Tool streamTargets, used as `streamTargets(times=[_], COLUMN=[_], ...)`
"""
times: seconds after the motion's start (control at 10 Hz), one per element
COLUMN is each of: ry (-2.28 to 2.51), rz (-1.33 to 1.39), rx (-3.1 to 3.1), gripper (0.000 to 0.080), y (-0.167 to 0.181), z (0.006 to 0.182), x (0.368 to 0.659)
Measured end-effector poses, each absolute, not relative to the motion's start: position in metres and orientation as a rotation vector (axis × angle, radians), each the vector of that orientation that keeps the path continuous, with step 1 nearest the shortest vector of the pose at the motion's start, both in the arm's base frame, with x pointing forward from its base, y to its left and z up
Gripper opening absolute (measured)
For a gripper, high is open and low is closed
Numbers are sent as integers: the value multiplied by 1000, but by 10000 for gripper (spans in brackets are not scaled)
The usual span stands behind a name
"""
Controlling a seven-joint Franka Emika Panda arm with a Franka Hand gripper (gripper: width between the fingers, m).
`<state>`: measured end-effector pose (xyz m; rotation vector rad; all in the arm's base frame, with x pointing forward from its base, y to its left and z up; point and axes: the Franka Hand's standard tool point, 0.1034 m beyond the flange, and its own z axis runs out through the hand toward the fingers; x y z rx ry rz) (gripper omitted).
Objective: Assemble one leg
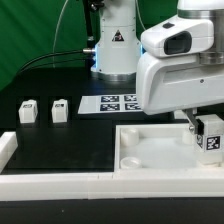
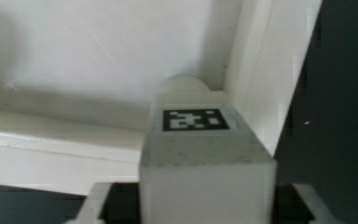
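My gripper (image 1: pixel 204 124) is shut on a leg (image 1: pixel 210 137), a small white square post with a black-and-white tag. It holds the leg over the right end of the large white tray (image 1: pixel 150 152), close to its surface. In the wrist view the held leg (image 2: pixel 197 150) fills the middle between my gripper (image 2: pixel 202 208) jaws, tag facing the camera. The tray's wall (image 2: pixel 265 50) and floor lie behind it. Whether the leg touches the tray is hidden. Two more legs (image 1: pixel 28 110) (image 1: pixel 59 110) stand on the black table at the exterior view's left.
The marker board (image 1: pixel 117 103) lies behind the tray, near the arm's base (image 1: pixel 113 50). A long white rail (image 1: pixel 60 182) runs along the front edge, with a raised end (image 1: pixel 8 148) at the exterior view's left. A round socket (image 1: pixel 131 160) is in the tray's near corner.
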<state>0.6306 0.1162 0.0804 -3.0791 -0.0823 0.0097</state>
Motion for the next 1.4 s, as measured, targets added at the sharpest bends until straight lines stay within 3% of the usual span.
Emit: streamTargets(times=[0.7, 1.4], ry=[1274, 2033], rz=[17, 71], rx=[-2800, -2304], gripper=[294, 294], y=[112, 110], z=[79, 78], x=[630, 628])
